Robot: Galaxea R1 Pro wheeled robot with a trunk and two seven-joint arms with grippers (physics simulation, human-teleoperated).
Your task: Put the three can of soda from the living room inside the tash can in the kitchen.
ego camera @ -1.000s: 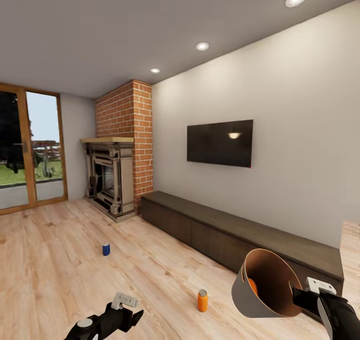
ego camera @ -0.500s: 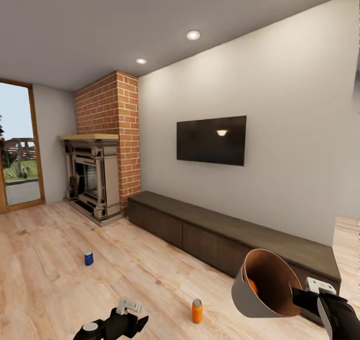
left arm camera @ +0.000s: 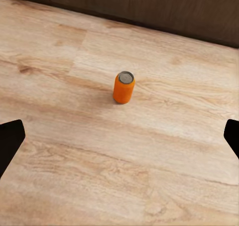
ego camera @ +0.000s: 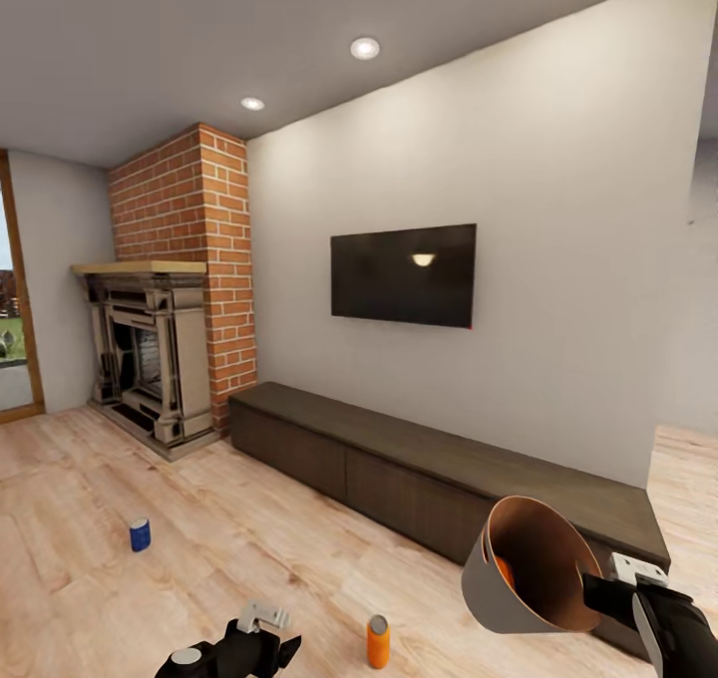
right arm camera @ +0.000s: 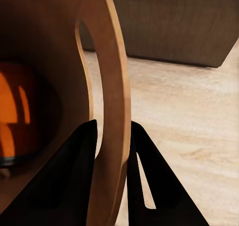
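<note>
A dark television [ego camera: 403,275] is hanging on the pale wall [ego camera: 558,209] near the middle of the head view. At six o'clock below it, a long dark wooden cabinet [ego camera: 439,464] is running along the wall. A brick fireplace [ego camera: 165,344] is standing at nine o'clock, and light wood flooring [ego camera: 199,548] is spreading toward six o'clock.

A: What's your count on cans?
B: You've got three. One orange can [ego camera: 378,641] standing on the floor [ego camera: 249,538], one blue can [ego camera: 140,534] further off, one more orange can [ego camera: 505,570] inside the bin [ego camera: 499,598].
A: Bins?
B: One.
A: Room fixtures?
B: One TV [ego camera: 403,275], one fireplace [ego camera: 145,354], one long cabinet [ego camera: 429,459], three ceiling lights [ego camera: 365,48].
</note>
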